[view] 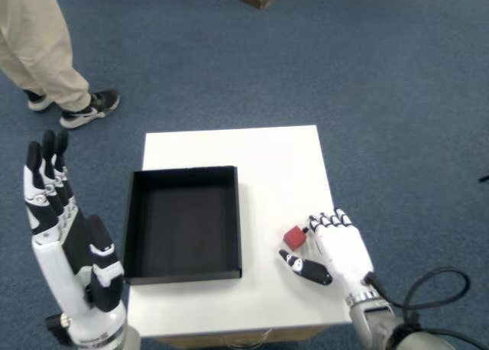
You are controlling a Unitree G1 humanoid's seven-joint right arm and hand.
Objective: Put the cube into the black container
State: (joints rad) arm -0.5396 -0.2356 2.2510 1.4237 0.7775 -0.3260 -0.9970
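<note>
On my white table (260, 147): one red cube (296, 237), resting on the bare tabletop to the right of the black container (183, 223) and well outside its walls. My right hand (336, 248) lies palm-down just beside the cube, fingertips (315, 223) and thumb (304, 267) flanking it on its right; whether they actually pinch it I cannot tell. My left hand (65, 247) is raised off the table's left edge, fingers straight and together, holding nothing.

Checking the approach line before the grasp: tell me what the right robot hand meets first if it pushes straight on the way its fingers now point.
The red cube. The right robot hand points up and left across the white table, and the cube sits right at its fingertips; whether they already touch is unclear. Farther left stands the black container.
</note>
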